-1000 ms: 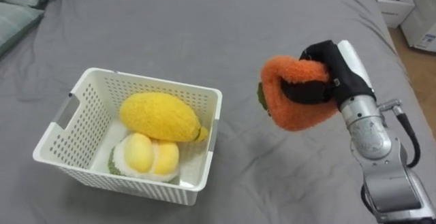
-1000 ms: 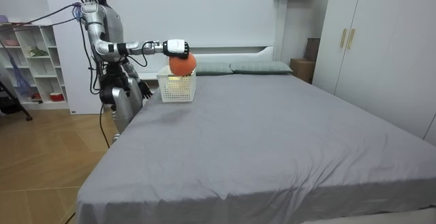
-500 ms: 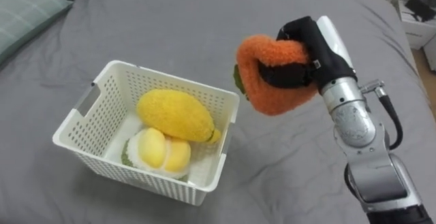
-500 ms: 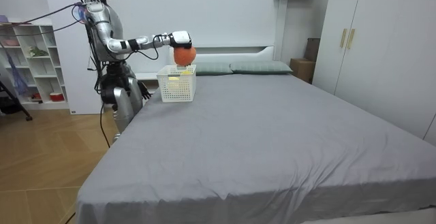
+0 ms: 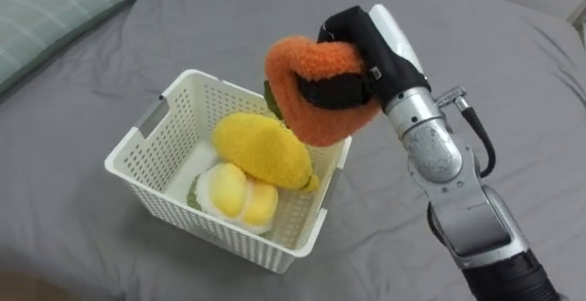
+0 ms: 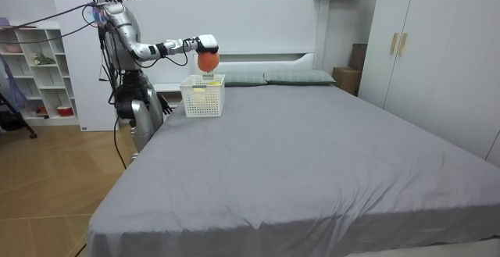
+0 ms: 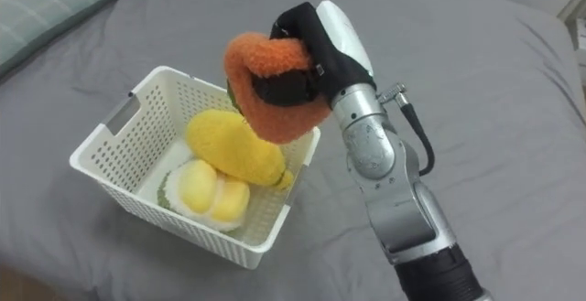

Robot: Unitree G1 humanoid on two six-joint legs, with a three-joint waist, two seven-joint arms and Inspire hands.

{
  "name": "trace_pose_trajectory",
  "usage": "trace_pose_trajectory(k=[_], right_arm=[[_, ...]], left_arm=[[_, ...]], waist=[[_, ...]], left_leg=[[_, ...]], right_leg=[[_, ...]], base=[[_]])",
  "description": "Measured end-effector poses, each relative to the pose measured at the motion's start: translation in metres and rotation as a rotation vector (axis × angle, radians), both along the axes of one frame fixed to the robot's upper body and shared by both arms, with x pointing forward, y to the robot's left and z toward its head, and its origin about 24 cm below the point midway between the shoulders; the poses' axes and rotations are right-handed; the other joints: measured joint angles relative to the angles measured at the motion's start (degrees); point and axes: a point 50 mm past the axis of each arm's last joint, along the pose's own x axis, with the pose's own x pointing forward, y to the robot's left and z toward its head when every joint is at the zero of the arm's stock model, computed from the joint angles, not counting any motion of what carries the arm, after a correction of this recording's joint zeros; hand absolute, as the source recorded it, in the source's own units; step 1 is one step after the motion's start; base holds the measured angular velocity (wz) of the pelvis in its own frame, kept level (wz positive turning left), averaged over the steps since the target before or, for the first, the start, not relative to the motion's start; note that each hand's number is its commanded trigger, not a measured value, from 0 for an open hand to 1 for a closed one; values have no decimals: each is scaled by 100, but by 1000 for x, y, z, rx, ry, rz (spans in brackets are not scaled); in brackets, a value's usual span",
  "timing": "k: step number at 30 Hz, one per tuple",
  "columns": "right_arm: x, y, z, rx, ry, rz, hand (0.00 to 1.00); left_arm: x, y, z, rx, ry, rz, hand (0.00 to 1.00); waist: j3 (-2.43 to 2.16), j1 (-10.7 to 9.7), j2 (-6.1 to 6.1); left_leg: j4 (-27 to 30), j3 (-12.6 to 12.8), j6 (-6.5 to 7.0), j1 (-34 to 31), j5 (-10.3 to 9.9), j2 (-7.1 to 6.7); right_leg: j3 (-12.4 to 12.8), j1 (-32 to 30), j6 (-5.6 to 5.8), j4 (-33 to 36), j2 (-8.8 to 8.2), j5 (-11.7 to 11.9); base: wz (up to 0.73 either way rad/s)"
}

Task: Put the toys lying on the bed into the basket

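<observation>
Orange toy (image 5: 316, 123), fingers (image 5: 334, 89) round it, over basket (image 5: 229, 232)

Noted: the basket (image 5: 220, 237) stands on the bed (image 5: 183, 26), with a pillow (image 5: 46, 13) behind it to the left; inside, the elongated plush (image 5: 261, 150) lies behind and partly upon the lobed plush (image 5: 233, 194), and the right hand (image 5: 371, 49) holds the round plush (image 5: 320, 100) above the basket's far right corner.
</observation>
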Motion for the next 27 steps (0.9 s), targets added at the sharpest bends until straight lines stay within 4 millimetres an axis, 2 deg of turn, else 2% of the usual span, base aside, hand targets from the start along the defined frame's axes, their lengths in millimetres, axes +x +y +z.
trace_pose_trajectory(k=[2, 7, 11, 12, 13, 14, 22, 27], right_arm=[[0, 4, 0, -1, 0, 10, 100], [-2, 21, -1, -18, 3, 68, 100], [-2, 23, -4, -26, 27, 71, 100], [-2, 24, -5, -27, 32, 70, 73], [0, 23, -7, -33, 43, 66, 52], [2, 22, -11, -40, 60, 60, 2], [7, 17, -32, -71, 133, 14, 0], [8, 22, -41, -86, 155, 9, 0]], left_arm=[[2, -1, 0, -11, -2, -8, 0], [0, -2, -1, -26, 10, -11, 0], [1, -2, 0, -30, 8, -13, 0], [1, -2, 0, -30, 9, -13, 0], [1, -2, 0, -29, 11, -17, 0], [0, -2, -1, -30, 14, -17, 0], [-15, 1, -3, -11, 63, -6, 0], [-22, 3, -4, 14, 92, -18, 0]], waist=[[2, 111, -3], [14, 184, 10], [16, 287, 5], [13, 286, 1], [13, 294, -1], [13, 334, 0], [12, 585, -43], [8, 686, -78]], left_leg=[[10, -24, -4, -6, 2, -3], [12, -54, -14, 6, 8, 6], [-14, -135, -9, -14, 3, -16], [-11, -162, -9, -22, 3, -23], [-5, -197, -7, -15, 6, -35], [9, -205, -1, -15, 12, -48], [30, -255, 25, -32, 29, -91], [74, -275, 25, -27, 29, -91]], right_leg=[[-27, 9, 0, -59, 5, 0], [-38, 33, 0, -74, -12, 0], [-130, 64, 2, -77, -30, -1], [-133, 64, 4, -77, -34, -2], [-135, 69, 7, -76, -41, -4], [-137, 78, 19, -76, -51, -12], [-152, 110, 43, -61, -78, -27], [-180, 128, 43, -61, -85, -26]], base=[[6], [3], [6], [17], [14], [10], [4], [3]])
